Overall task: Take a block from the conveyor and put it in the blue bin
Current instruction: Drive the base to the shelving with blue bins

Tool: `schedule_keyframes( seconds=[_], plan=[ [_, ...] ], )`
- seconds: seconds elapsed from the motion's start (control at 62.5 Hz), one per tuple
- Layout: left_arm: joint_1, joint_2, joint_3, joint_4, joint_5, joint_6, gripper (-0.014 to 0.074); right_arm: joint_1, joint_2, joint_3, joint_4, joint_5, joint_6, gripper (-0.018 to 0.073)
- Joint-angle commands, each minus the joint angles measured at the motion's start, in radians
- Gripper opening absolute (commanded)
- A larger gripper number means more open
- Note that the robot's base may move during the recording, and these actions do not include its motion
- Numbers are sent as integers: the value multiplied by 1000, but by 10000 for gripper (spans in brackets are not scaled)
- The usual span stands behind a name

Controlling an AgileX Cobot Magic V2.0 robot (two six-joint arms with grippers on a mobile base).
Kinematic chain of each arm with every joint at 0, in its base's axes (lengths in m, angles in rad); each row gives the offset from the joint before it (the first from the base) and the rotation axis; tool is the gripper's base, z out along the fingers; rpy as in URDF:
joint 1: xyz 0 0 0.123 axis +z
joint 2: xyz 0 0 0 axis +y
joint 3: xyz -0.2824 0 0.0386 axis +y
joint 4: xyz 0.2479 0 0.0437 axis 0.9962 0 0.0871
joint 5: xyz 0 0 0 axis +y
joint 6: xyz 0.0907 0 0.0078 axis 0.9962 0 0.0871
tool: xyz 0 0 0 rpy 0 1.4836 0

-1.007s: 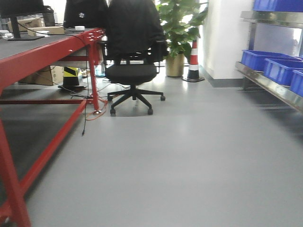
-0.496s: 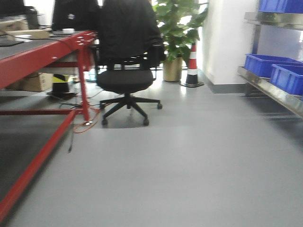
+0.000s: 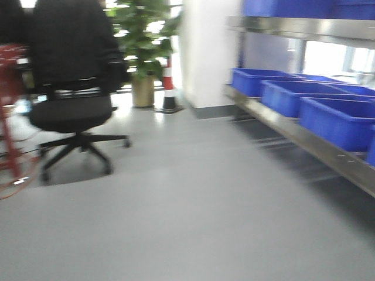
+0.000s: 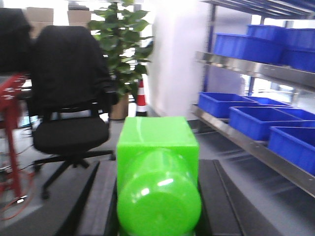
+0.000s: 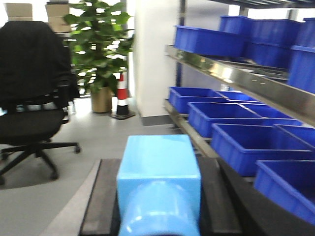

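My left gripper [image 4: 157,164] is shut on a bright green block [image 4: 157,182], held between its black fingers [image 4: 101,196]. My right gripper [image 5: 160,162] is shut on a light blue block [image 5: 160,172] between its black fingers [image 5: 106,196]. Blue bins [image 3: 337,120] stand in a row on a steel shelf at the right; they also show in the left wrist view [image 4: 256,120] and the right wrist view [image 5: 246,142]. Only a bit of the conveyor's red frame [image 3: 9,117] shows at the far left; its belt is out of view.
A black office chair [image 3: 70,88] stands on the grey floor at the left. A potted plant [image 3: 140,58], a striped traffic cone [image 3: 170,88] and a white pillar [image 3: 205,52] are behind it. The steel shelf [image 3: 304,140] runs along the right.
The front view has swung to the right. The red conveyor frame has slid almost out at the left, and the shelf with blue bins now fills the right side, closer.
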Motion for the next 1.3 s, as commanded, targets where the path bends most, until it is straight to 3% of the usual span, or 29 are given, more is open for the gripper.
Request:
schedule_keyframes(
  seconds=[0.0,1.279],
  plan=[
    [-7,-5,-1,-5,-19,-5,-111,1,-2,-9,-8,-14,-2,-162],
    [-7,-5,-1,-5,-19,-5,-111,1,-2,-9,-8,-14,-2,-162]
  ],
)
